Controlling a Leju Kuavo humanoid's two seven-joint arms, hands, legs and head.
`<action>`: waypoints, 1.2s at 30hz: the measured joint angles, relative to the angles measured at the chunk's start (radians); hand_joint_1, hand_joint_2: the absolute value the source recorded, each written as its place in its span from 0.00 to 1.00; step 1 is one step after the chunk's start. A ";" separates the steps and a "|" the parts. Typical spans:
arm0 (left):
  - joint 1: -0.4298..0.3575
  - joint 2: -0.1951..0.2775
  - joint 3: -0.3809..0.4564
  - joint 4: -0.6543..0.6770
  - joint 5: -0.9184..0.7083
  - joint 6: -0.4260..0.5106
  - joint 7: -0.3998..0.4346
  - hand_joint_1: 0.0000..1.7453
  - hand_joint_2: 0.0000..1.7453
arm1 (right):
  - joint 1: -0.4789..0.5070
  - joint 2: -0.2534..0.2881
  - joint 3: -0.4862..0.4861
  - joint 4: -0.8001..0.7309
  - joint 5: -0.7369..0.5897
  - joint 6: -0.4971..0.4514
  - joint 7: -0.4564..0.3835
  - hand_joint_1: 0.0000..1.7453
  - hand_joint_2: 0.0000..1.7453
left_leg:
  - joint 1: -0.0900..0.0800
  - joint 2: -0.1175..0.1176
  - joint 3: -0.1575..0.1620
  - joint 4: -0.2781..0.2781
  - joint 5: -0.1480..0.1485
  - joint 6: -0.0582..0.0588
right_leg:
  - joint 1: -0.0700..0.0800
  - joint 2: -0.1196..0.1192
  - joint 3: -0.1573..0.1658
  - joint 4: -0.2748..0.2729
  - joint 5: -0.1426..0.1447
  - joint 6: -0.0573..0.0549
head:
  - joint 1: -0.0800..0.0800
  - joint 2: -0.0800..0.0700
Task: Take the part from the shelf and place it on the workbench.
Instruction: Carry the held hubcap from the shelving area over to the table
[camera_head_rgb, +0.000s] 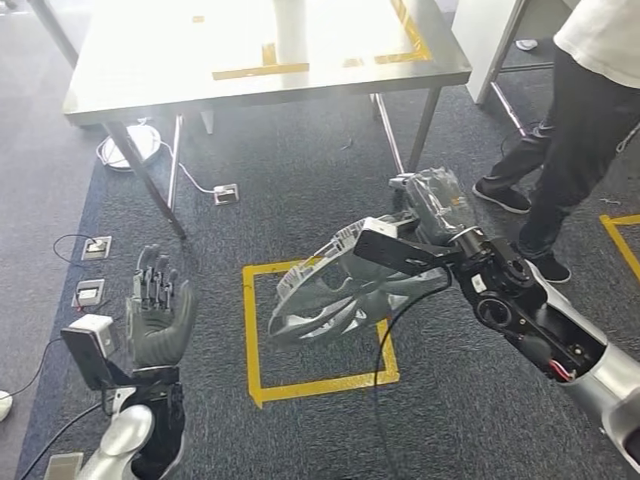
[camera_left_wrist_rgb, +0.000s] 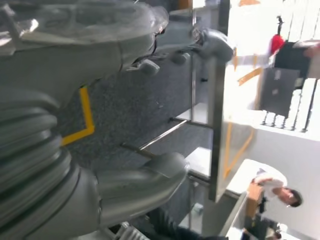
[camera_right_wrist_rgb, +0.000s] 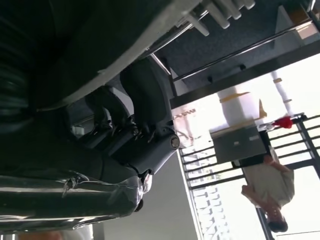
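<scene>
My right hand (camera_head_rgb: 434, 215) grips a large silver cast part (camera_head_rgb: 340, 290), a curved ribbed frame held out over the carpet in front of me. The part (camera_right_wrist_rgb: 113, 30) also crosses the right wrist view, with my dark fingers (camera_right_wrist_rgb: 143, 125) wrapped under it. The workbench (camera_head_rgb: 249, 80) stands ahead, a pale table top with yellow tape marks. My left hand (camera_head_rgb: 157, 310) is raised at the lower left, palm inward, fingers apart and holding nothing. In the left wrist view its grey thumb (camera_left_wrist_rgb: 151, 175) and fingers (camera_left_wrist_rgb: 113, 50) are spread with the bench edge (camera_left_wrist_rgb: 217, 125) beyond.
A person in dark trousers (camera_head_rgb: 573, 140) stands at the right beside the bench. A yellow tape square (camera_head_rgb: 317, 385) marks the carpet below the part. Floor sockets (camera_head_rgb: 96, 247) and cables (camera_head_rgb: 189, 175) lie at the left. Bench legs (camera_head_rgb: 143, 180) slant down to the carpet.
</scene>
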 joint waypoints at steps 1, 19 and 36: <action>0.001 0.000 0.000 0.001 0.000 0.000 0.000 0.00 1.00 | 0.004 0.000 0.000 0.001 0.001 0.000 0.000 1.00 1.00 | 0.004 0.007 -0.037 0.073 -0.012 -0.013 | -0.002 0.001 0.019 -0.005 -0.010 -0.003 | -0.005 0.000; 0.013 0.001 0.000 0.010 -0.004 -0.005 0.002 0.00 1.00 | 0.019 0.000 0.003 -0.001 0.002 0.003 0.010 1.00 1.00 | -0.038 0.002 -0.024 -0.141 0.121 0.083 | 0.030 -0.002 0.047 0.235 -0.239 0.009 | 0.000 0.000; 0.013 -0.003 0.000 0.016 -0.008 -0.004 0.004 0.00 1.00 | 0.018 -0.003 0.011 0.003 -0.009 0.006 0.012 1.00 1.00 | -0.013 0.015 -0.185 0.215 -0.059 0.003 | 0.015 -0.002 0.105 -0.014 -0.064 -0.015 | -0.022 0.000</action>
